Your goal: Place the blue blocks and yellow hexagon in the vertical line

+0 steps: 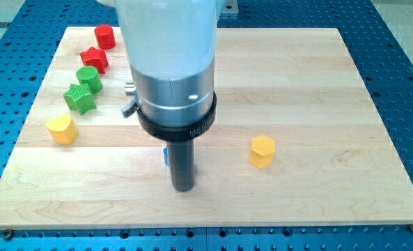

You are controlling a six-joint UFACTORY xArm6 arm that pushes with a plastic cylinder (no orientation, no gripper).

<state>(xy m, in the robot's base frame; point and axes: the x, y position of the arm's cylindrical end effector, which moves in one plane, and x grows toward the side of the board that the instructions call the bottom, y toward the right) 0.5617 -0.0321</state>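
Observation:
The yellow hexagon sits on the wooden board right of centre. My arm comes down over the board's middle, and my tip rests on the board left of the hexagon. A thin sliver of a blue block shows at the rod's left edge; the rest is hidden behind the rod, and its shape cannot be made out. No other blue block shows.
Along the view's left edge stand a red cylinder, a red star, a green cylinder, a green star and a yellow heart-like block. The wooden board lies on a blue perforated table.

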